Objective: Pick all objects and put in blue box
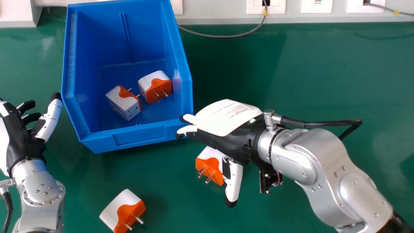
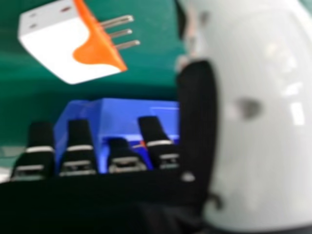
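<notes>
At five o'clock from the box [image 1: 139, 135], the right hand [image 1: 223, 139] and its thumb partly hide a plug [image 1: 210, 165] on the table [image 1: 323, 64]; contact is unclear. That hand's fingers reach out nearly straight, empty, overlapping the box's four-o'clock rim. Another plug [image 1: 121, 212], at six, is cut off. Two plugs [image 1: 124, 103] lie inside. Left hand [image 1: 24, 142]: eight o'clock, fingers relaxed, empty. A cable [image 1: 223, 35] curves at two.

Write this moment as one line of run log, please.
blue box: two adapters inside; green table: two adapters; right hand: open, partly over one of these; left hand: open, left of box; status: unfinished
</notes>
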Tool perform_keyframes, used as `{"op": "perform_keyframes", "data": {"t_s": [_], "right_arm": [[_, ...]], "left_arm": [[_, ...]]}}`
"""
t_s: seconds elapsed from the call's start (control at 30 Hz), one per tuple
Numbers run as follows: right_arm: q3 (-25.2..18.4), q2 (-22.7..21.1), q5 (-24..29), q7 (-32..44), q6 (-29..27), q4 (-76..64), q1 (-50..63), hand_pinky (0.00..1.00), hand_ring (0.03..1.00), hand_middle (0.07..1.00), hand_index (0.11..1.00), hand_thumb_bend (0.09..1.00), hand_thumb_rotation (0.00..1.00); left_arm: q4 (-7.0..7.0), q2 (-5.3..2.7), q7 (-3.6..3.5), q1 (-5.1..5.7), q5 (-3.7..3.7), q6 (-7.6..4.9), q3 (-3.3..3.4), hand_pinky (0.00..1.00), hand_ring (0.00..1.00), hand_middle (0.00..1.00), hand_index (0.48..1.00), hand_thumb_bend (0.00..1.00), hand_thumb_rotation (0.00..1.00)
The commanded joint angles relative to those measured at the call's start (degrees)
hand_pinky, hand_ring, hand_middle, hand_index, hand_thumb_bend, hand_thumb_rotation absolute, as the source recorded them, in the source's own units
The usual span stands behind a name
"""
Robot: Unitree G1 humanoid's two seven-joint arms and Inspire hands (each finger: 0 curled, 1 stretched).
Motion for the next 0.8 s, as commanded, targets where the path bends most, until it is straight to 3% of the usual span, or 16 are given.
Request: {"op": "perform_keyframes", "data": {"t_s": [0.0, 0.77], "right_arm": [[0.31, -1.55, 0.59, 1.75, -0.47, 0.38, 0.83, 0.83, 0.882, 0.91, 0.881, 0.968, 0.1], [-2.36, -2.48, 2.73, 2.74, 1.58, -4.78, 2.52, 0.8, 0.843, 0.884, 0.85, 0.963, 0.11]], "left_arm": [[0.13, -0.03, -0.12, 0.12, -0.24, 0.05, 0.28, 0.59, 0.74, 0.82, 0.871, 0.64, 0.53], [0.7, 0.29, -0.08, 0.05, 0.1, -0.43, 0.06, 0.59, 0.74, 0.82, 0.872, 0.63, 0.53]]}}
